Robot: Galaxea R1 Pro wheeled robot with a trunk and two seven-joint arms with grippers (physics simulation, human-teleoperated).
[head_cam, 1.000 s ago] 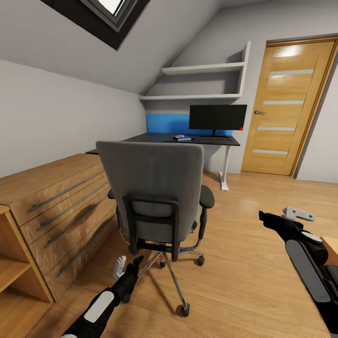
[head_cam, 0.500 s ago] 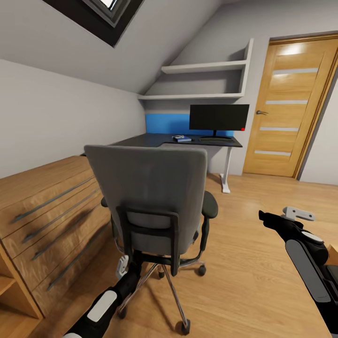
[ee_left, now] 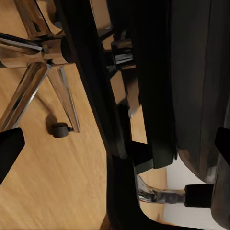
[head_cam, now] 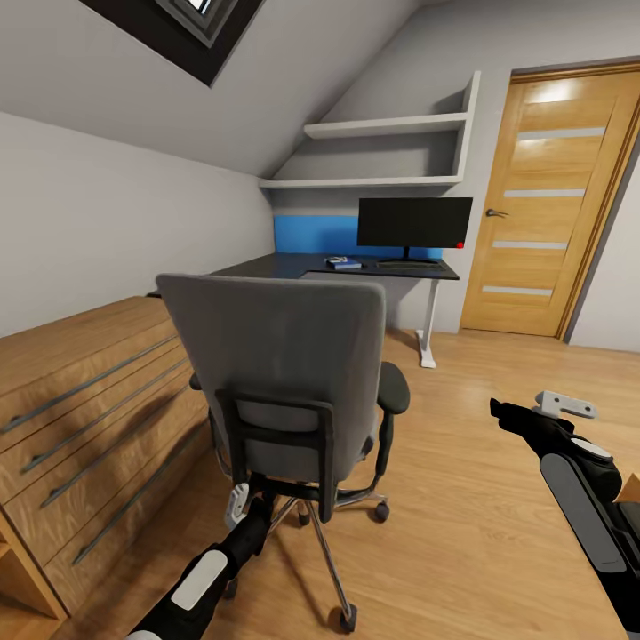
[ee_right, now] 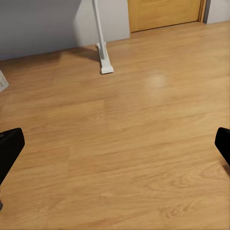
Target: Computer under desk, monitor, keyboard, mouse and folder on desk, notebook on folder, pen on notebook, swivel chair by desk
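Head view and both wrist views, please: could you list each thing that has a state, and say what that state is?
swivel chair: upright on the floor, back toward the camera, short of the desk.
monitor: upright on the desk, screen dark.
wooden door: closed.
drawers: closed.
left claw: open, against the chair's dark frame.
right claw: open, empty, above bare floor.

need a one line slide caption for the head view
Left gripper reaches low behind the grey swivel chair, facing the desk with its monitor across the bedroom.

black arms (head_cam: 578, 484), pale grey panels
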